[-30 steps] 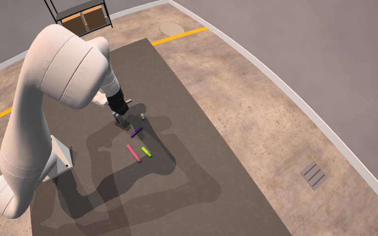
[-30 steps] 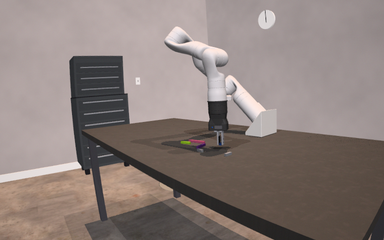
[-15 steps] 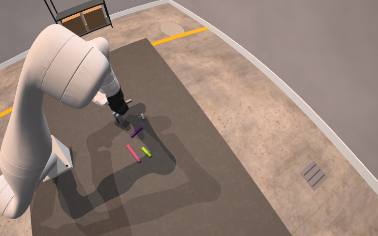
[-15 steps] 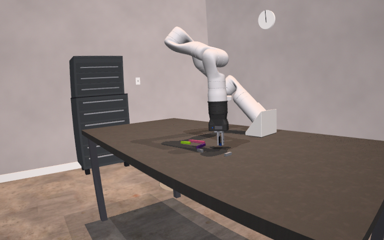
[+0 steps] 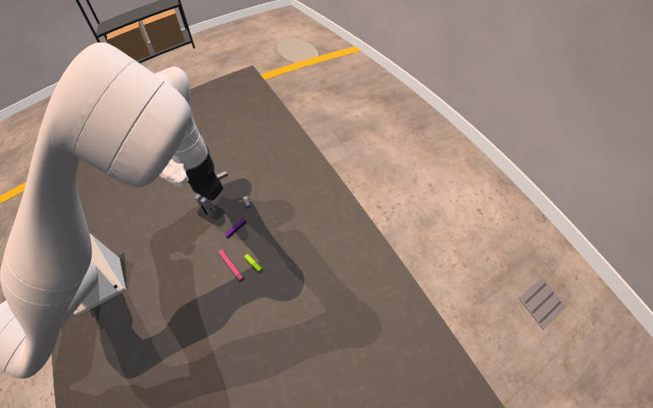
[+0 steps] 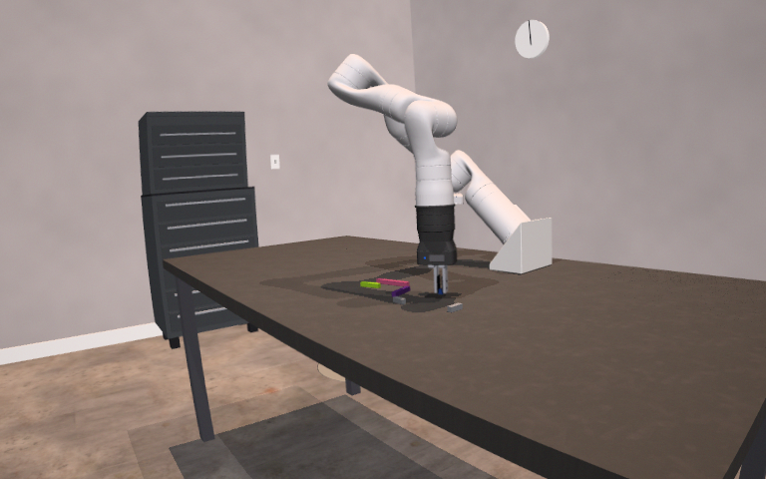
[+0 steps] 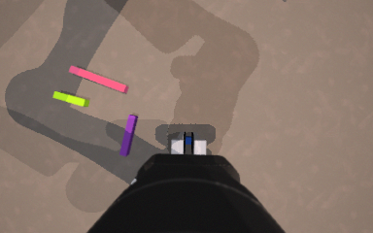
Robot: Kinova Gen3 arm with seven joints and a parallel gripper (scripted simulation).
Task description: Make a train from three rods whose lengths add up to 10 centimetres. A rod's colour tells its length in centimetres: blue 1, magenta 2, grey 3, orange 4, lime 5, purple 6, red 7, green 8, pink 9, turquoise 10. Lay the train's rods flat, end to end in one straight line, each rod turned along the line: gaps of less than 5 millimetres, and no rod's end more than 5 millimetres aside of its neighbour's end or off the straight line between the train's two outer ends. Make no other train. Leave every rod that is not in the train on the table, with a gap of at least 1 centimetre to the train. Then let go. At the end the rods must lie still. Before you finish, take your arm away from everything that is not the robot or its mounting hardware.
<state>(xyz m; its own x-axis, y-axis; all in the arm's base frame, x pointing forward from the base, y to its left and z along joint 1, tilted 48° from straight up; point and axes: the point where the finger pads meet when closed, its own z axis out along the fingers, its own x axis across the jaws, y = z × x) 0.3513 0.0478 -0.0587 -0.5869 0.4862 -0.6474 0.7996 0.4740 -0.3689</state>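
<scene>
My gripper (image 5: 210, 210) (image 6: 439, 288) (image 7: 188, 139) points straight down, low over the table, and is shut on a small blue rod (image 7: 188, 141) that shows between the fingertips. I cannot tell whether the rod touches the table. A purple rod (image 5: 235, 228) (image 6: 400, 291) (image 7: 128, 135) lies flat close beside the gripper. A pink rod (image 5: 230, 264) (image 6: 393, 281) (image 7: 98, 80) and a lime rod (image 5: 252, 263) (image 6: 369, 284) (image 7: 71, 99) lie further off, side by side and apart. Two short grey rods lie near the gripper: one (image 5: 246, 201) (image 6: 399, 300) and another (image 5: 222, 174) (image 6: 454, 307).
The dark table (image 5: 298, 240) (image 6: 565, 349) carries all rods near its middle. The arm's white base (image 5: 103, 283) (image 6: 525, 248) stands at one table edge. A dark drawer cabinet (image 6: 194, 215) stands beyond the table.
</scene>
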